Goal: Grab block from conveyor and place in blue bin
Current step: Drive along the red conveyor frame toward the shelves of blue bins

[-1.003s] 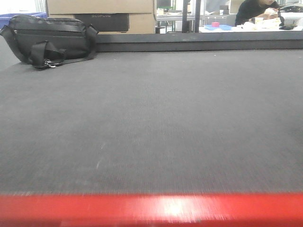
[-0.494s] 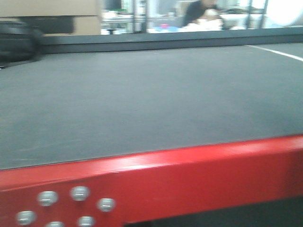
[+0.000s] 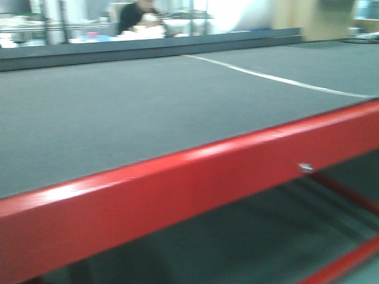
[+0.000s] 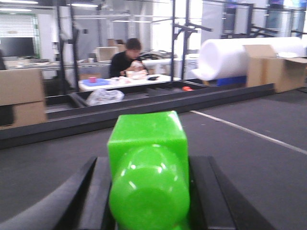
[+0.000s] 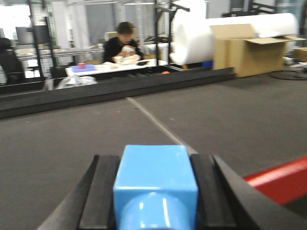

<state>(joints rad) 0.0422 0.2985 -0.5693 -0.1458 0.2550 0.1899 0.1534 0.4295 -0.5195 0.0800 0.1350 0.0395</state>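
Left gripper is clamped on a green block, with the dark fingers tight on both flanks and the block's rounded stud facing the camera. Right gripper is clamped the same way on a blue block. Both blocks are off the belt and seated between the jaws, with the conveyor stretching out beneath and beyond them.

Looks like pick is done and the carry to the bin is what's left. The blue bin isn't in any view. The front view is blurred and shows belt, the red frame and a white line across the belt.

For the carry:
- Keep both jaws closed. The glossy plastic will likely slip if the grip eases.
- Keep the wrists level and swing slowly, since the blocks stick out past the fingertips.
- Lift clear of the red frame rail before crossing it. The right wrist view has the rail close on its right.
- Find the bin rim before any release, then drop low inside the walls, one arm at a time.

Background only, well apart: a seated person, a white foam roll and a cardboard box.
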